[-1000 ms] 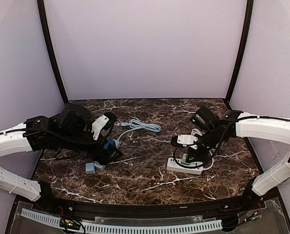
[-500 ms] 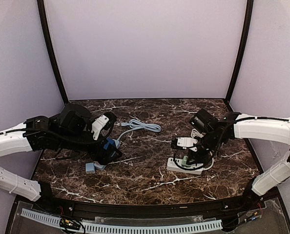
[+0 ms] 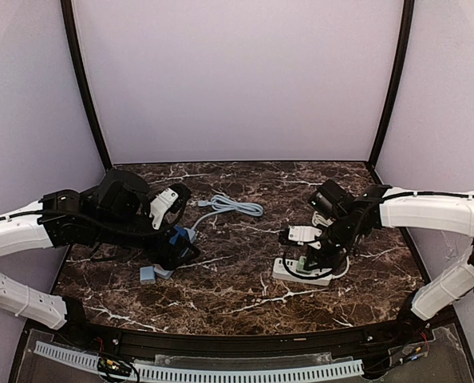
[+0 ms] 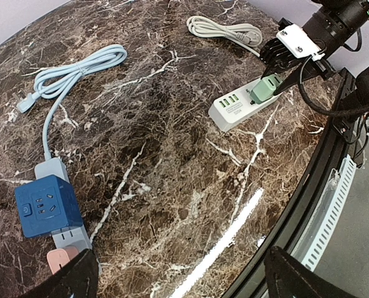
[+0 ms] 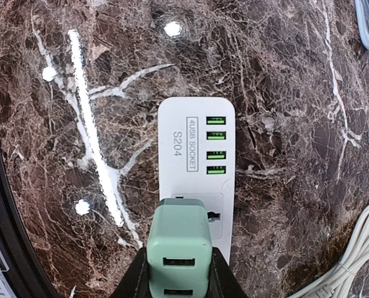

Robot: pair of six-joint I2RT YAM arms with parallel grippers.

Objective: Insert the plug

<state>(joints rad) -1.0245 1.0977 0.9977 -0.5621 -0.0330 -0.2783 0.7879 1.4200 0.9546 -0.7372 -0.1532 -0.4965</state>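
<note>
Your right claw (image 5: 179,276) bends down, squeezing the mint-green plastic plug (image 5: 179,239) at the flat white power strip (image 5: 195,133). Your left claw (image 4: 181,279) hangs wide open, empty.

The boxy, pale green plug (image 5: 179,242) stands upright over the socket panel of the power strip (image 5: 197,149), pinched between the fingers of the right gripper (image 5: 179,276). How deep its prongs sit cannot be told. The white power strip lies flat, its four green USB ports beyond the plug.
</note>
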